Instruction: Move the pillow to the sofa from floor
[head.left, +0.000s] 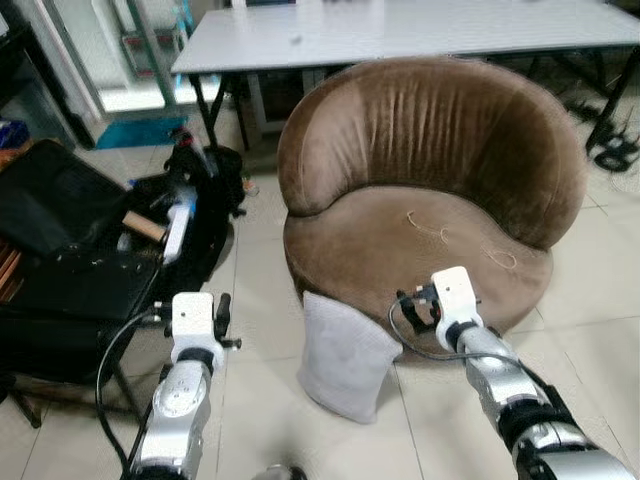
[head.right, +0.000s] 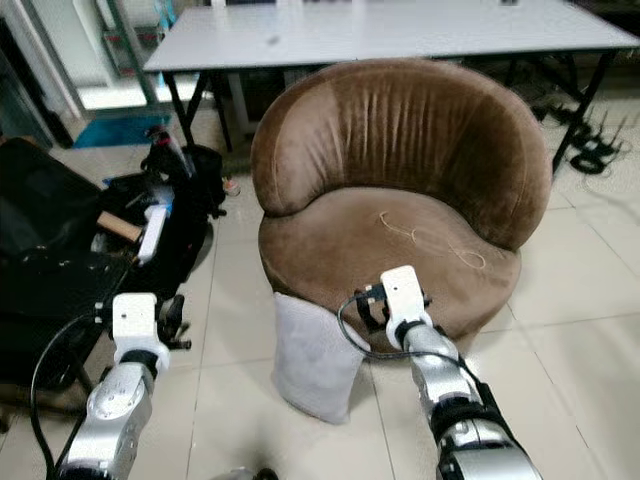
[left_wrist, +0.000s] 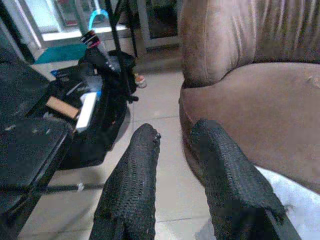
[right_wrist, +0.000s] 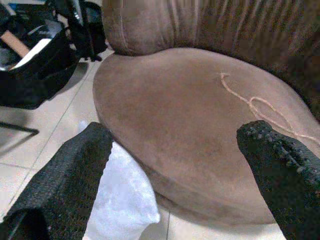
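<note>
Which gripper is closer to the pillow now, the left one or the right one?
Right. The right gripper hangs open just right of the pillow, at the sofa's front edge. The left gripper is off to the pillow's left, over bare floor.

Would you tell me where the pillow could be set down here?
The brown sofa has a bare seat inside its curved back, bearing only a thin string. The pillow leans on its front. The floor beside the black bags is mostly clear.
</note>
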